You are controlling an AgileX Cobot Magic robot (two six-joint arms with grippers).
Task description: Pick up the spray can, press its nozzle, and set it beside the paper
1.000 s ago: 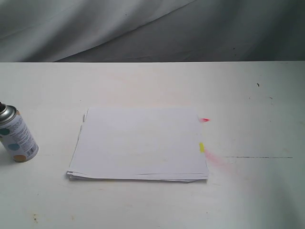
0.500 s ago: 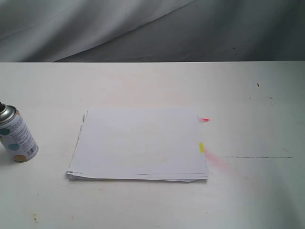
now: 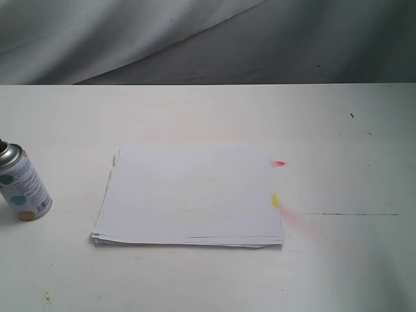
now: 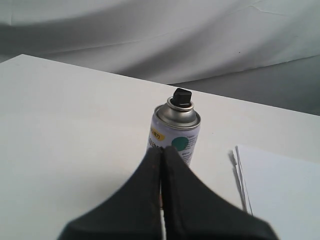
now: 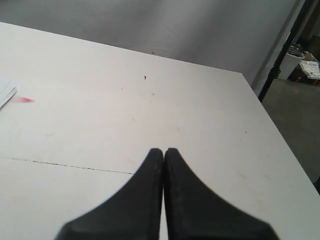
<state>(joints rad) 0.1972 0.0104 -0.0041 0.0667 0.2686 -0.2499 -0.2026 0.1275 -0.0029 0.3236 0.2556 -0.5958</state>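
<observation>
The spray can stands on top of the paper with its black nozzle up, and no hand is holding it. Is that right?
Not quite. The spray can is not on top of the paper; it stands on the table, apart from the paper and left of it, as the exterior view shows. Its black nozzle is up, and no hand is holding it.

Exterior camera overlooks the table (image 3: 351, 260) from above; the low left wrist camera shares its spray can (image 3: 23, 186) and paper (image 3: 192, 195).
</observation>
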